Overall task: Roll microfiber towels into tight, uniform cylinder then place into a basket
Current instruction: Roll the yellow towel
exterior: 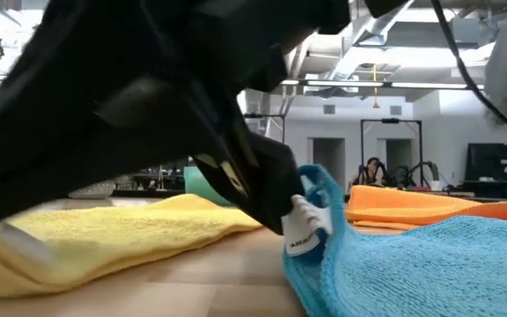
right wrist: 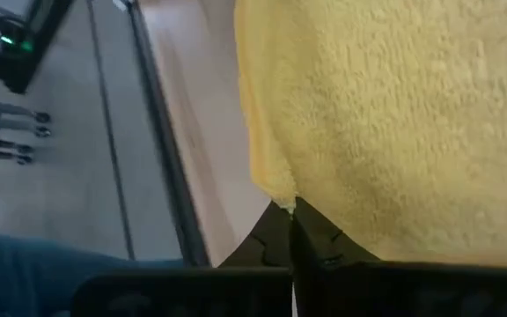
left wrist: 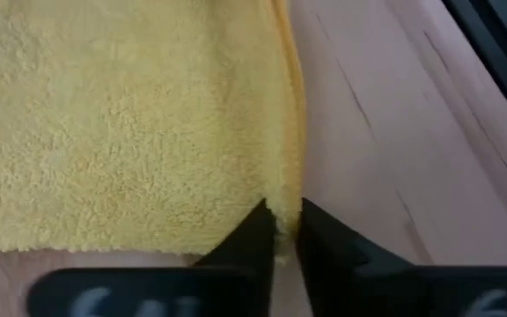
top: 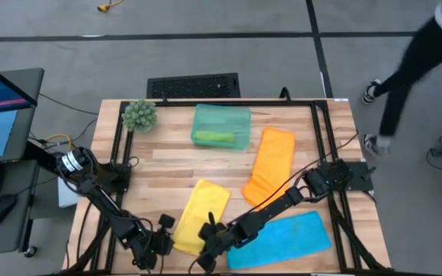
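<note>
Yellow microfiber towel (top: 201,215) is the one you have both arms on: it lies flat near the front edge of the worktop (top: 167,161), left of centre, slanting toward the middle. Your left pincer (left wrist: 282,231) sits at the towel's front left corner with its fingers narrowed onto the hem, a thin fold of yellow cloth pinched between them. Your right pincer (right wrist: 290,214) is at the towel's other front corner, fingers closed tight on the yellow edge there.

Just beside it, toward the front right corner of the worktop, you can see the bright blue towel (top: 282,239) spread out; your right arm reaches across its near end. In the low view its edge is rumpled up, with a white label (exterior: 304,231) showing. The orange towel (top: 268,166) lies flat right of centre, running from mid-worktop toward the back.

The teal basket (top: 221,125) stands near the back edge, about centre, and holds a rolled green towel (top: 212,138). A spiky green plant ball (top: 140,115) sits at the back left corner.

A person (top: 417,57) is on the floor beyond the back right corner.
</note>
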Action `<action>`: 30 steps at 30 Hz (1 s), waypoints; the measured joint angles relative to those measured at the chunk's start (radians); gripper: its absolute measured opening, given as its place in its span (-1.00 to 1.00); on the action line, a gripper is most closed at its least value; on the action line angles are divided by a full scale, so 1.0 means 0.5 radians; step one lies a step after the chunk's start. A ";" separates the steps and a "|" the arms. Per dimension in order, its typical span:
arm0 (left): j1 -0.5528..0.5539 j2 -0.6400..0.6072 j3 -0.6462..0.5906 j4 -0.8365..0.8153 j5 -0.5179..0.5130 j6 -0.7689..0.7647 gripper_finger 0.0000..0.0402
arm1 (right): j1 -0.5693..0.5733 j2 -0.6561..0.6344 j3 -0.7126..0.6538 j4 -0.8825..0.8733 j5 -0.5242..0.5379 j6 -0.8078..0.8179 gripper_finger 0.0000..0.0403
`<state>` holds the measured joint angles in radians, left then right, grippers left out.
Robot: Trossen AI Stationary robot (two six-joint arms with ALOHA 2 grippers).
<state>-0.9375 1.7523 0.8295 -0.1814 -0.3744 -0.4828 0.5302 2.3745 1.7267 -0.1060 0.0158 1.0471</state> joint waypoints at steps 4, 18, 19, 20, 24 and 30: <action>0.049 -0.002 0.000 0.025 0.084 -0.122 -0.95 | 0.023 -0.001 0.001 -0.123 0.019 -0.001 -0.98; 0.407 -0.140 -0.002 0.016 0.828 -0.327 -0.99 | 0.049 -0.055 0.004 -0.283 0.040 -0.108 -0.94; 0.435 -0.140 -0.002 0.017 0.886 -0.332 -0.99 | 0.049 -0.068 0.003 -0.305 0.041 -0.129 -0.91; 0.466 -0.140 -0.001 0.019 0.933 -0.337 -0.99 | 0.048 -0.087 -0.001 -0.340 0.040 -0.153 -0.87; 0.565 -0.133 -0.002 -0.039 1.016 -0.369 -0.99 | 0.039 -0.102 0.002 -0.347 -0.003 -0.161 -0.72; 0.650 -0.133 -0.003 -0.129 1.033 -0.317 -0.98 | 0.026 -0.098 0.000 -0.309 -0.250 -0.142 -0.63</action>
<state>-0.6123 1.6859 0.8280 -0.2461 0.1422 -0.6413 0.5434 2.3257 1.7267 -0.2603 -0.1092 0.9760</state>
